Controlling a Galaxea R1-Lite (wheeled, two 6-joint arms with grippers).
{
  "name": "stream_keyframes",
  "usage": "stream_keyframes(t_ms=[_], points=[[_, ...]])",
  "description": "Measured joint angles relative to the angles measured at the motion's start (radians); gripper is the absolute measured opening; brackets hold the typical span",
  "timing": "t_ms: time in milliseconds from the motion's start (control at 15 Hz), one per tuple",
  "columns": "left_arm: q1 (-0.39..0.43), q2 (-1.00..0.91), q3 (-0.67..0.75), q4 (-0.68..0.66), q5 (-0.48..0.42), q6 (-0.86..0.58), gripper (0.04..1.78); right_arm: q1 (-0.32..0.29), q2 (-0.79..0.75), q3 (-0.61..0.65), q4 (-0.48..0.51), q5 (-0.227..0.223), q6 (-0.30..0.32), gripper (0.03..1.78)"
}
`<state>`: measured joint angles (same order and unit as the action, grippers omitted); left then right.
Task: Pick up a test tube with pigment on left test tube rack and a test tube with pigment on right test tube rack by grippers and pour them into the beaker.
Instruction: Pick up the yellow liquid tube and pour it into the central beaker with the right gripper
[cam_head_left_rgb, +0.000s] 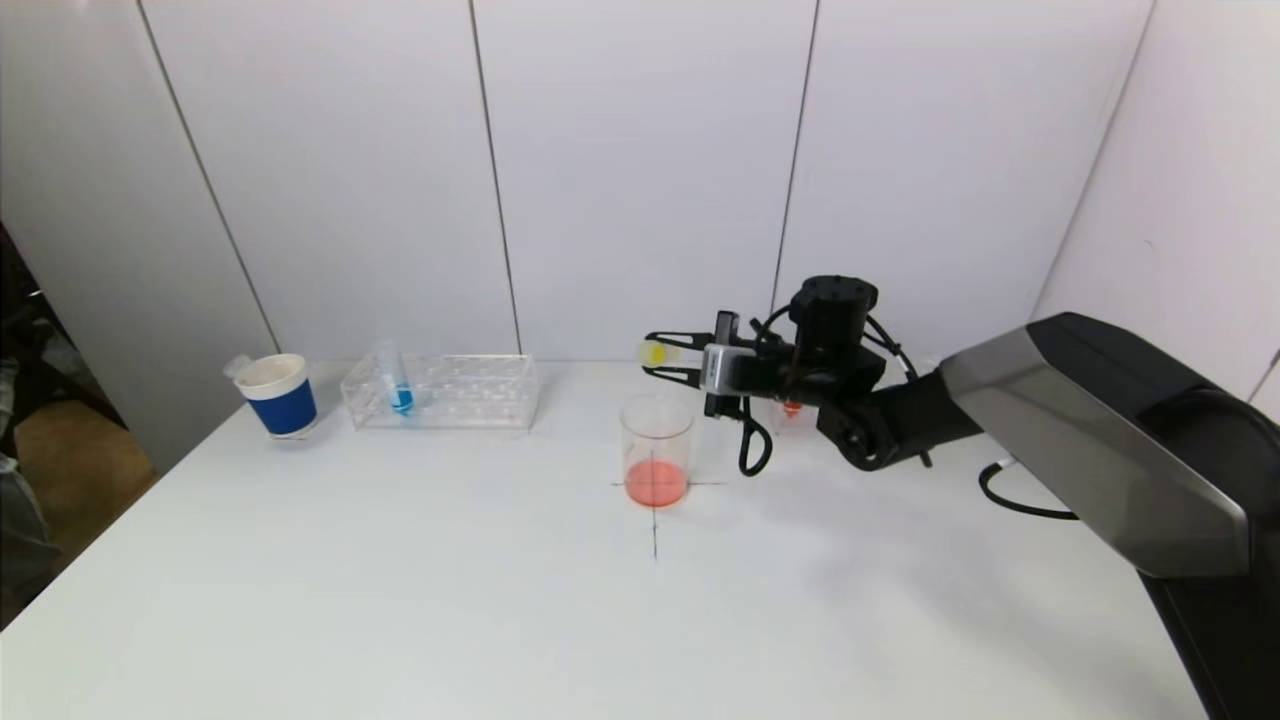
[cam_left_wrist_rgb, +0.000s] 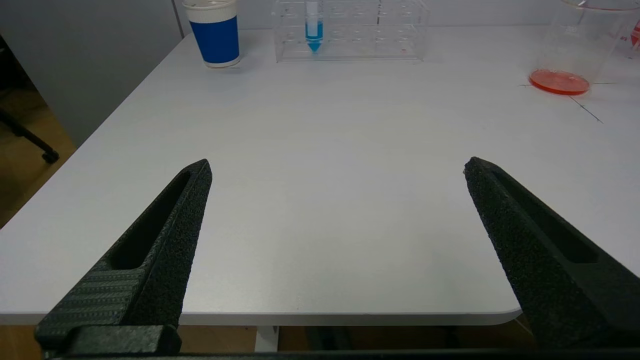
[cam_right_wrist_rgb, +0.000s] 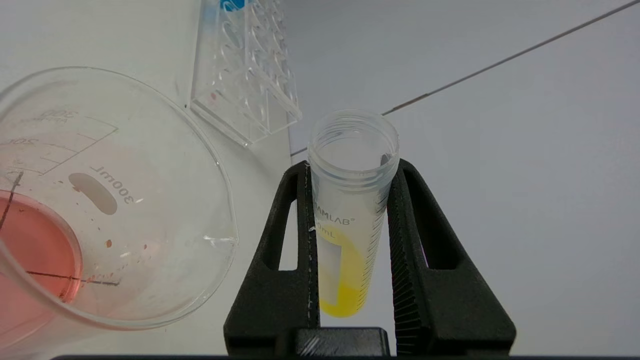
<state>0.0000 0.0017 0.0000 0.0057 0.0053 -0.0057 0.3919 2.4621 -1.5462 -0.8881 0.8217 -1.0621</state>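
My right gripper (cam_head_left_rgb: 668, 362) is shut on an open test tube with yellow pigment (cam_head_left_rgb: 656, 352), held just above and behind the rim of the glass beaker (cam_head_left_rgb: 656, 450). The right wrist view shows the tube (cam_right_wrist_rgb: 345, 225) between the gripper's (cam_right_wrist_rgb: 350, 167) fingers, yellow pigment still inside, beside the beaker (cam_right_wrist_rgb: 100, 200). The beaker holds a thin layer of red liquid. The left rack (cam_head_left_rgb: 440, 392) holds a tube with blue pigment (cam_head_left_rgb: 400, 392). My left gripper (cam_left_wrist_rgb: 337, 164) is open and empty over the table's front edge; it is out of the head view.
A blue and white paper cup (cam_head_left_rgb: 280, 395) stands left of the left rack. A tube with red pigment (cam_head_left_rgb: 791, 408) shows behind my right arm; its rack is mostly hidden. A black cross (cam_head_left_rgb: 655, 520) marks the table under the beaker.
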Motion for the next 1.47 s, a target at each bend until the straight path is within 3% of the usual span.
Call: stream_keyframes(t_ms=[600,1467], points=[[0.000,0.000,0.000,0.000,0.000,0.000,1.76,-0.012,-0.045,0.000,0.023,-0.004,-0.086,0.47],[0.000,0.000,0.000,0.000,0.000,0.000,1.76,-0.014,-0.060,0.076,-0.057,-0.010,-0.233,0.47]])
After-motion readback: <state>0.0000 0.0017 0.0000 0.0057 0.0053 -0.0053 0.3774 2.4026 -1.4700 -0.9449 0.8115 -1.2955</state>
